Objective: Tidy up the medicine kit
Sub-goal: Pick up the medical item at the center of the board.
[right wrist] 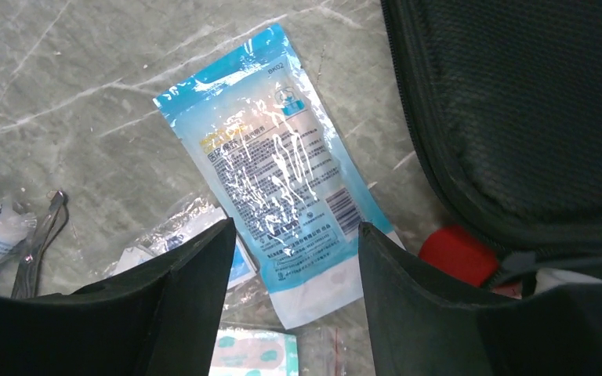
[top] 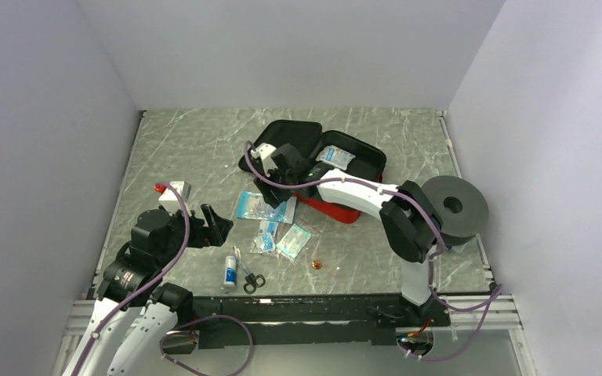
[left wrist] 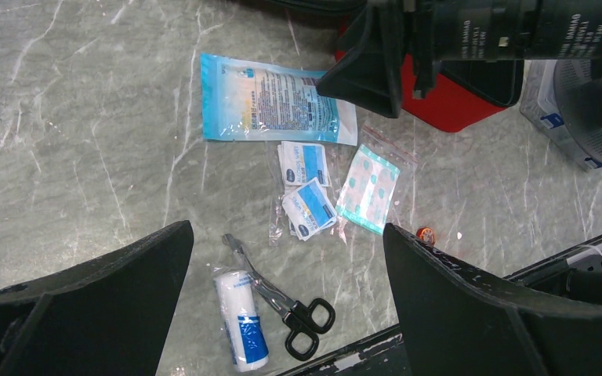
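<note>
Red soft-shell medicine kit (top: 298,135) lies open, black lining up, toward twelve o'clock on the grey marble table (top: 188,149). Right gripper (right wrist: 294,229) hangs with jaws apart over a blue-and-white plastic sachet (right wrist: 282,180) at the kit's seven o'clock. Left gripper (left wrist: 286,229), spread wide, sits out at nine o'clock.

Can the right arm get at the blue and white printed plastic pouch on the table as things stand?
Probably yes. The right gripper hangs with open jaws over the blue and white printed plastic pouch, which lies flat on the grey marbled table with nothing on top of it.
</note>
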Robot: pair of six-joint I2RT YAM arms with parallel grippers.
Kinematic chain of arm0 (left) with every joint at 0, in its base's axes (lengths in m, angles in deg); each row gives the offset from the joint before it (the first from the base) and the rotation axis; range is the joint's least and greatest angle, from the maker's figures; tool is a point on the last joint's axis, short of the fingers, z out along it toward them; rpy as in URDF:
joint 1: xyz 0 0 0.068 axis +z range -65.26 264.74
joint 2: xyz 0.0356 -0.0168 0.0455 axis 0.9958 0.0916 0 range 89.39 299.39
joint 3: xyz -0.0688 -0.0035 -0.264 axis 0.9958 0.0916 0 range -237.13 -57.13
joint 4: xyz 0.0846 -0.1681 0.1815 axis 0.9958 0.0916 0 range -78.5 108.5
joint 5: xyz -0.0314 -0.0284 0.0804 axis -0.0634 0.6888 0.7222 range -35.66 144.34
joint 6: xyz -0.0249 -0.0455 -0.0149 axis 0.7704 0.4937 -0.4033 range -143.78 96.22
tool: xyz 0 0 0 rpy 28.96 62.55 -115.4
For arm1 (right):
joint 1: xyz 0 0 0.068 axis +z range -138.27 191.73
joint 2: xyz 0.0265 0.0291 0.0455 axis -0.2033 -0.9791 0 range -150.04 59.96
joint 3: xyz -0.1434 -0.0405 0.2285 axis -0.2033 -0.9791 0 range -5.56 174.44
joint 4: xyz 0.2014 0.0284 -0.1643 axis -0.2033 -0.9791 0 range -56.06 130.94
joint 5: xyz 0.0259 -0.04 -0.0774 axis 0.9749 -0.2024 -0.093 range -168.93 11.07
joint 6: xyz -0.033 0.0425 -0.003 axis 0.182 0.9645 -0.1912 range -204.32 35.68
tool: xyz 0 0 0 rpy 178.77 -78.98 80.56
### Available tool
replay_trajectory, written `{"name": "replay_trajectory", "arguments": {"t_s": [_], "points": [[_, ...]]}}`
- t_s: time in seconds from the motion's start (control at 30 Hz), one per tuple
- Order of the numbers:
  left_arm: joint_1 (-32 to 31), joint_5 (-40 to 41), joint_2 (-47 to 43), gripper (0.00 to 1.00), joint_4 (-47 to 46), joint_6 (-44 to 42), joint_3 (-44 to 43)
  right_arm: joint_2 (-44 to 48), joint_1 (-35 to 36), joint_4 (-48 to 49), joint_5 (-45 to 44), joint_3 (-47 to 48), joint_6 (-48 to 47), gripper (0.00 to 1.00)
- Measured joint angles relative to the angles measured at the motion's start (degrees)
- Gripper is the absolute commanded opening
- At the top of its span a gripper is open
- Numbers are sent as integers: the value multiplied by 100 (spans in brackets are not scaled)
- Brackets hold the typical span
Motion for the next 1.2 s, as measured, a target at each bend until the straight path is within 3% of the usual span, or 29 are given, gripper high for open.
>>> {"name": "replay_trajectory", "arguments": {"t_s": [0.17,0.43,0.87,1.2], "points": [[0,0,-2,99,0,0,0,-378,0,4,160,210,-149,54],[0,0,-2,99,0,0,0,-831,0,-7,280,396,-210,54],[0,0,-2,99,0,0,0,-1062,0,-20,282,420,-223,54],[0,0,-7,99,0,0,0,-1161,0,-7,192,420,-221,48]]}}
